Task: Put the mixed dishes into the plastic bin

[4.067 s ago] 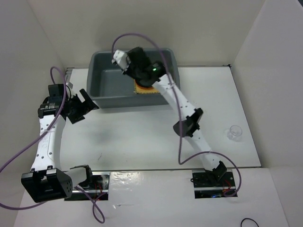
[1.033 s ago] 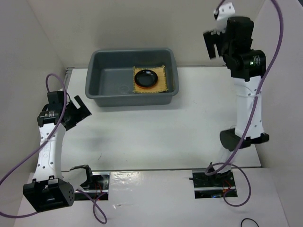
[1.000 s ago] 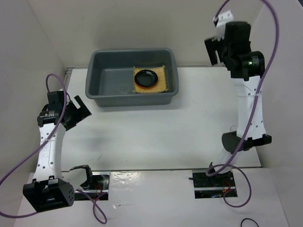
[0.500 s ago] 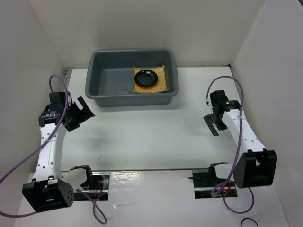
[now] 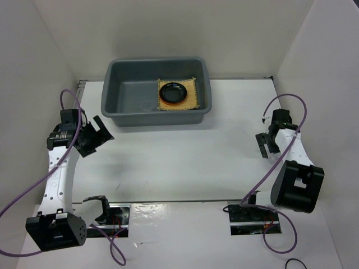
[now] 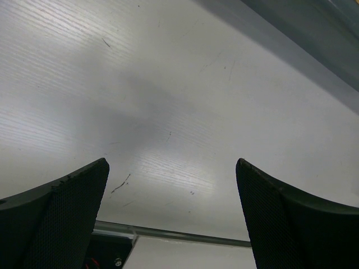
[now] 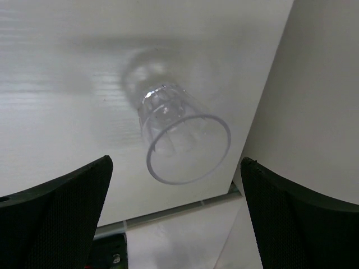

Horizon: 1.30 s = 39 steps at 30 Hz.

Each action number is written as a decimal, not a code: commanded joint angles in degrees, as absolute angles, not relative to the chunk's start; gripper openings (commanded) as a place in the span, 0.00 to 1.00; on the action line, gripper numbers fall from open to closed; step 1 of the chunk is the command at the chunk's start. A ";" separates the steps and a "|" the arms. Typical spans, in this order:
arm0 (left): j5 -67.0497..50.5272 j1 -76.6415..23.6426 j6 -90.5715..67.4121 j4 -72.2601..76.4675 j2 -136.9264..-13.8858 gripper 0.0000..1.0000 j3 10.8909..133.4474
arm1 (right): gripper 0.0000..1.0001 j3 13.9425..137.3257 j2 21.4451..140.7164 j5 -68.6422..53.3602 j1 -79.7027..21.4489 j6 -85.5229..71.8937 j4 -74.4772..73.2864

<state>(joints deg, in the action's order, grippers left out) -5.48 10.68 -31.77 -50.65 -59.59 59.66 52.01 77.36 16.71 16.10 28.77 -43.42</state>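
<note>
The grey plastic bin stands at the far side of the white bench, a little left of the middle. Inside it, in the right half, the tan woven mat lies flat on the bin floor. The black bowl sits on the mat, and a thin orange edge under the bowl's near side is the orange plate; the rest of the plate is covered by the bowl.

One clear glass cup is outside the bin. It stands upright on the bench close to the right edge, just beside the white side wall. In the top view the right arm hides most of it, so only the right wrist view shows it whole.

The right claw is low over the bench at the right side, well apart from the bin. Its two fingers are wide apart. The cup appears between them, and neither finger touches it. The claw holds nothing.

The left claw is at the left side of the bench, near the bin's front left corner but not touching it. Its fingers are also spread apart, with only bare bench between them. In the left wrist view, the grey bin wall crosses the upper right corner.
</note>
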 commanded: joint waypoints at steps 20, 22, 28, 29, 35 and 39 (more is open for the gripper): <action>-6.15 10.46 -33.22 -51.06 -56.16 1.00 58.97 | 0.12 53.51 87.63 6.94 14.41 26.11 -37.43; -6.15 10.46 -33.22 -51.06 -55.63 1.00 58.97 | 0.00 57.36 86.41 5.28 14.41 25.49 -39.63; -8.25 10.46 -34.45 -48.27 -54.40 1.00 57.93 | 0.00 76.70 77.80 -0.70 1.87 25.58 -45.70; -10.09 10.46 -35.24 -47.38 -54.40 1.00 57.92 | 0.00 79.34 77.78 -0.70 -0.76 25.58 -45.70; -10.82 10.46 -35.25 -45.00 -54.40 1.00 59.33 | 0.00 102.27 88.46 -3.16 -19.67 24.35 -45.09; -9.32 9.93 -34.72 -46.66 -53.01 1.00 58.71 | 0.00 125.07 105.17 -8.95 -26.18 25.66 -48.85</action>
